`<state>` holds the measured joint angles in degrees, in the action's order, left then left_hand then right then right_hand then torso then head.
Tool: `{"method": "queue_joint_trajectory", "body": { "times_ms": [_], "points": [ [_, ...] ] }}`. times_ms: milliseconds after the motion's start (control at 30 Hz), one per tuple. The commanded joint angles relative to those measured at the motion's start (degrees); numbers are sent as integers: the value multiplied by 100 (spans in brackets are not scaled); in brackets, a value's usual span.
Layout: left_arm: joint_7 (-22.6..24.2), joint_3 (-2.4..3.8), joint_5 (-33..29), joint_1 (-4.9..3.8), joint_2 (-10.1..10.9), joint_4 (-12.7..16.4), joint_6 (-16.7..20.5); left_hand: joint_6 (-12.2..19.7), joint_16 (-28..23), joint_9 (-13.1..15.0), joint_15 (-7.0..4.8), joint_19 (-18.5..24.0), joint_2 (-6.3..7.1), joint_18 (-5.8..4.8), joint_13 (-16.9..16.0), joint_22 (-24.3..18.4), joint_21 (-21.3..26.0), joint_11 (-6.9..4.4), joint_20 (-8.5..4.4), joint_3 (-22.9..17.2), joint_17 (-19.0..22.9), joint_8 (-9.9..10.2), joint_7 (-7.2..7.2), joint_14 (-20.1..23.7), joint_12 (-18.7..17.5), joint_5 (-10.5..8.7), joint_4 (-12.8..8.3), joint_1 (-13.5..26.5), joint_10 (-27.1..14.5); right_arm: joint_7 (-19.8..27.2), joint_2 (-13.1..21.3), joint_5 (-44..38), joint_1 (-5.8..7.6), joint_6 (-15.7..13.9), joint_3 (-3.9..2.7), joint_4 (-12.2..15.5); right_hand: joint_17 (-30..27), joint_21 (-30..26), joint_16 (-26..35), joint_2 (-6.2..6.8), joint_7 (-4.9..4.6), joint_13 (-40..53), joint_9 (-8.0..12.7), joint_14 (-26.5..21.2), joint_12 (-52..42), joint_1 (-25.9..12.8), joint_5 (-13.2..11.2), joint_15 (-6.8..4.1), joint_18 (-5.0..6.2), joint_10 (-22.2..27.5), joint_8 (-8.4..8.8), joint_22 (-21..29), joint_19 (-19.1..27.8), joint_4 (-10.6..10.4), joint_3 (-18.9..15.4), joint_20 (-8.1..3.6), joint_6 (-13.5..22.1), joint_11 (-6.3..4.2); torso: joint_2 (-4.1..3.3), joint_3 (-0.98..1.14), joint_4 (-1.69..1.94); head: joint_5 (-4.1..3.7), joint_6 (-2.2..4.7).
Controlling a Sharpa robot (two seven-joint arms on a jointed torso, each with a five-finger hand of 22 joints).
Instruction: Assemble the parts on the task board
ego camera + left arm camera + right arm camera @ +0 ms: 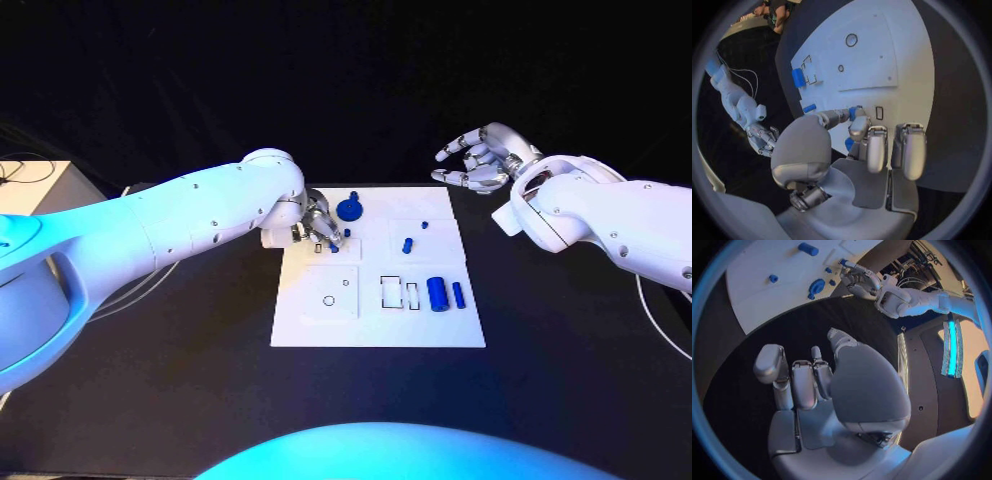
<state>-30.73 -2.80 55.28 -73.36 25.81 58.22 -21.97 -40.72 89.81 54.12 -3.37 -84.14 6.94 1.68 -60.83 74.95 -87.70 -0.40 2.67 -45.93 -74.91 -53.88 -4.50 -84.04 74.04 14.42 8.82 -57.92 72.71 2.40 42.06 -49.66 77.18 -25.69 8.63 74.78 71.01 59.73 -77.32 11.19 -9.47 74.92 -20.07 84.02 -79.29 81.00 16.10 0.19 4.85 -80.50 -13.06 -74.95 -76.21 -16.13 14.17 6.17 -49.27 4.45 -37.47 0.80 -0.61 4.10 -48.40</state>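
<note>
The white task board (310, 325) lies mid-table. My left hand (317, 224) hovers over its far left part and pinches a small blue peg (333, 241) between thumb and finger; the same peg (854, 111) shows at the fingertips in the left wrist view, beside a small rectangular slot (879, 113). A blue round-headed part (352, 208) lies just beyond that hand. Other blue parts: a short peg (408, 243), a tiny one (426, 224), and two cylinders (437, 295) by the right edge. My right hand (483, 160) hangs open, fingers spread, above the table past the board's far right corner.
Empty rectangular slots (391, 291) and a round hole (329, 300) mark the board's near half. A pale box (32, 185) stands at the table's far left. Black tabletop (577, 360) surrounds the board. From the right wrist view, the left hand (861, 282) works over the board (767, 300).
</note>
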Motion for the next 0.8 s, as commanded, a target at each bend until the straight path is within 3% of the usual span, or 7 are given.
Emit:
{"method": "queue_joint_trajectory", "body": {
  "times_ms": [33, 300, 800],
  "points": [
    [45, 3, 6, 1, -32, -18, -97, -44, 19, 7, -43, -284, -51, -51, 0, 1015, 1, -11, -34, -982, -1509, 31, 82, -596, -6, 19, -1025, -6, 34, 33, 2, -46, -3, 55, -1, 8, -4, -26, 29, 16, 0, 447, -6, 84, 25, -47, -13, -7, 105, 25, -28, -130, -15, -4, 36, 2, 52, 6, -1, 3, -6, 7, -8],
    [39, -4, 27, 2, -67, -83, -162, -44, 19, 8, -43, -285, -55, -52, -4, 1017, 0, -11, -33, -979, -1509, 35, 82, -596, -5, 18, -1025, -6, 36, 34, -1, -46, -4, 58, -1, 17, -4, -26, 29, 16, 0, 447, -6, 84, 25, -47, -13, -7, 105, 25, -28, -130, -15, -4, 36, 2, 52, 6, 1, 10, -8, 11, -26],
    [28, -5, 96, 3, -55, -148, -301, -43, 19, 10, -43, -287, -58, -53, -12, 1021, -2, -12, -33, -977, -1509, 39, 83, -596, -1, 19, -1031, -10, 40, 35, 4, -46, -15, 59, -1, 31, -4, -26, 29, 16, 0, 447, -6, 84, 25, -47, -13, -7, 105, 25, -28, -130, -15, -4, 36, 2, 52, 6, 3, 2, -2, 7, -53]
  ]
}}
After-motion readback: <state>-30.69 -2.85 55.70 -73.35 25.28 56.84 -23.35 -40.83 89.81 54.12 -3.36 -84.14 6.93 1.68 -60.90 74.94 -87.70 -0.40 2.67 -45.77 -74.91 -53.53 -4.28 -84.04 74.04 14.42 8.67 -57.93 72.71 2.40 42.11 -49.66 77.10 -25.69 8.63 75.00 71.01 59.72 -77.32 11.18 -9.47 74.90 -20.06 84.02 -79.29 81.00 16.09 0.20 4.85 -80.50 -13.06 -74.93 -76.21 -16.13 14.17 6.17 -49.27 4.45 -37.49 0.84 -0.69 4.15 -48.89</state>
